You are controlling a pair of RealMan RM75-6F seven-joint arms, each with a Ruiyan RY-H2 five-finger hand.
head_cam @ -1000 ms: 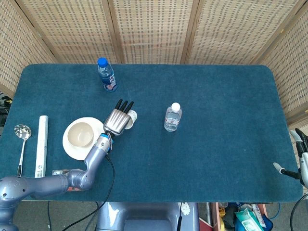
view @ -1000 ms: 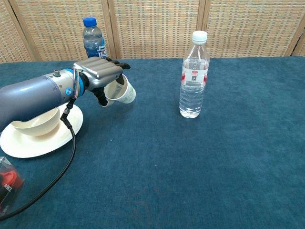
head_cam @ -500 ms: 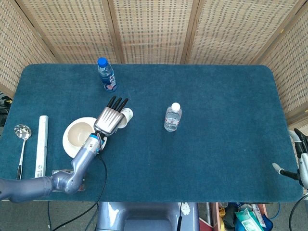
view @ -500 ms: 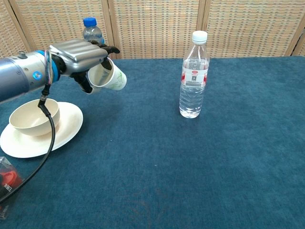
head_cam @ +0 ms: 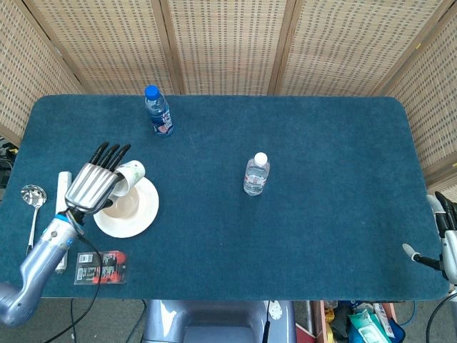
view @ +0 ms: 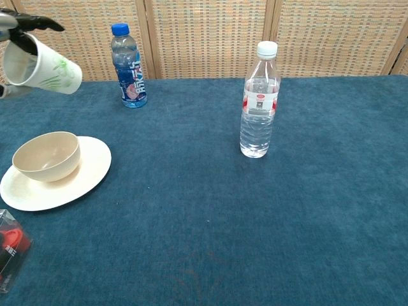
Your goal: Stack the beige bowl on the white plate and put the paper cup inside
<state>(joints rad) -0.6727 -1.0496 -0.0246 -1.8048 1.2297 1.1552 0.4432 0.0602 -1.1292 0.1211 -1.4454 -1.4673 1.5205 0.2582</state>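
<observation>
The beige bowl [view: 46, 156] sits on the white plate [view: 83, 172] at the table's left; in the head view the bowl [head_cam: 127, 204] is partly covered by my hand, with the plate [head_cam: 146, 211] showing around it. My left hand [head_cam: 93, 187] holds the paper cup [head_cam: 131, 174] lifted above the bowl. In the chest view the paper cup [view: 43, 65] is tilted on its side high at the left edge, with only fingertips [view: 29, 21] showing. My right hand [head_cam: 444, 218] is at the far right table edge, only partly in view.
A blue-capped bottle [head_cam: 158, 111] stands at the back left and a clear water bottle [head_cam: 255, 174] mid-table. A white stick [head_cam: 63, 214], a metal ladle [head_cam: 31, 196] and a small black-red packet [head_cam: 101, 266] lie along the left side.
My left hand has carried the paper cup up and to the left, from beside the plate to above the bowl. The right hand has stayed put.
</observation>
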